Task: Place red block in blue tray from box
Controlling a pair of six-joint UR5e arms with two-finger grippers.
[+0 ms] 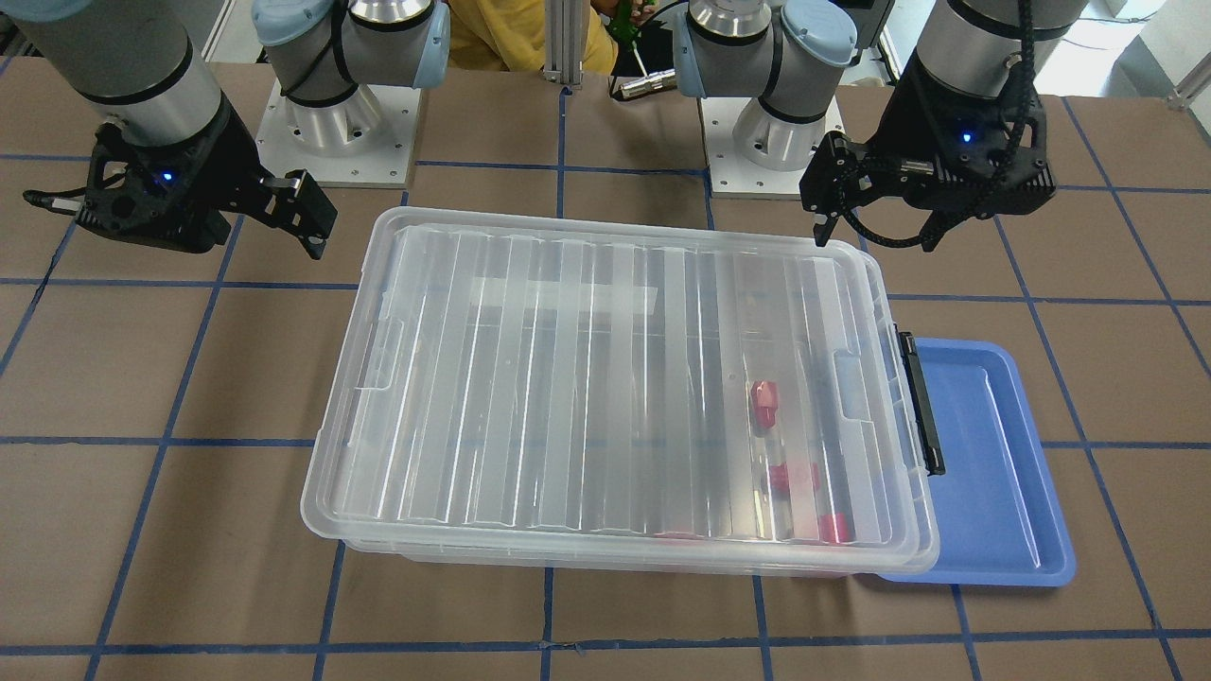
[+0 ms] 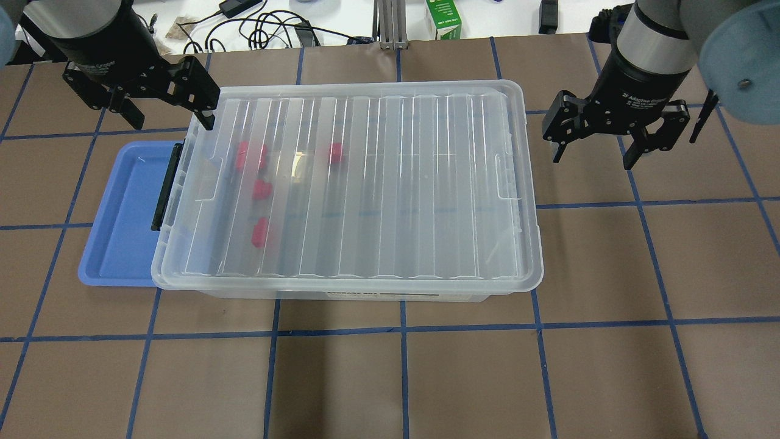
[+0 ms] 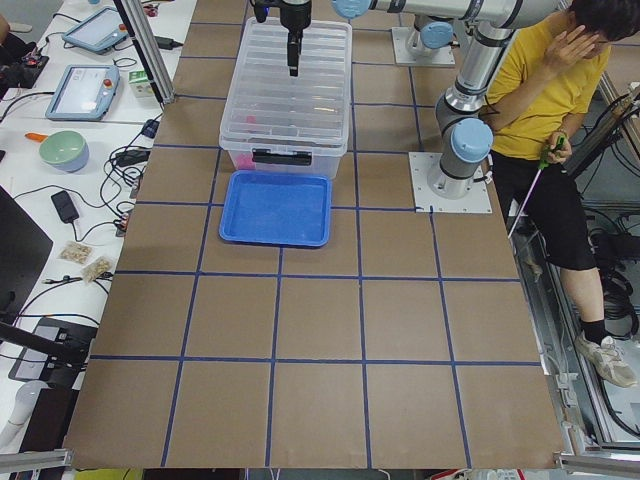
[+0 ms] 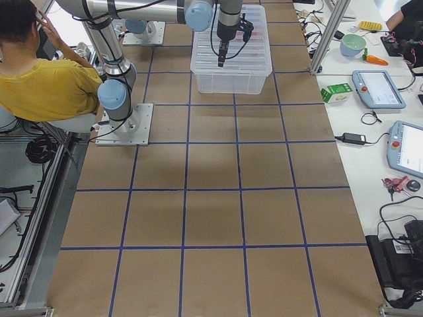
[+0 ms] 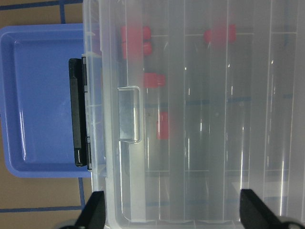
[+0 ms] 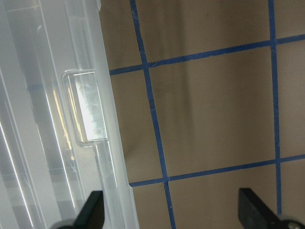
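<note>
The box (image 2: 396, 183) is a large clear bin with its ribbed lid on and a black latch (image 2: 166, 186) at its short end. Several red blocks (image 2: 262, 189) lie inside near the latch end, blurred through the lid; they also show in the front view (image 1: 763, 399) and the left wrist view (image 5: 153, 80). The blue tray (image 2: 122, 213) lies empty beside the latch end, partly under the box rim. My left gripper (image 2: 169, 119) is open and empty above the box's far latch-end corner. My right gripper (image 2: 594, 155) is open and empty above the table beyond the box's other end.
The table is brown with blue tape lines. A person in a yellow shirt (image 3: 540, 90) sits by the robot bases. A green carton (image 2: 443, 18) and cables lie beyond the table's far edge. The right wrist view shows the box's handle tab (image 6: 88, 109) and bare table.
</note>
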